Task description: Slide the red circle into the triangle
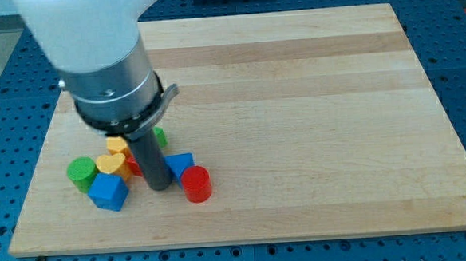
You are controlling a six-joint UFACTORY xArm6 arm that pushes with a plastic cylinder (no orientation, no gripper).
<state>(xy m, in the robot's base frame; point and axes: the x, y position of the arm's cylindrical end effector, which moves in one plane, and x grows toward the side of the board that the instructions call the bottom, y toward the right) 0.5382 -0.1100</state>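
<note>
Look at the red circle first: it sits near the view's bottom of the wooden board, a bit left of the middle, and it looks like it already touches the blue triangle, which is just up and to the left of it. My tip stands just left of the red circle and right beside the triangle's lower left side, though you cannot tell if it touches either one. There is no hand here to open or close, only the dark rod, so nothing is being held. You could guess the push is almost done, since the two blocks are so close together. If you want them snug, the next move calls for bringing my tip around to the red circle's far side, on the view's right and bottom, and giving a small, slow nudge up and left, so the triangle does not skid away. Now count the blocks you can see: one red circle, one blue triangle, one blue cube, one green round block, two yellow blocks close together, and one more green block peeking out behind the rod. A bit of red shows behind the rod too, but you cannot tell what it is.
</note>
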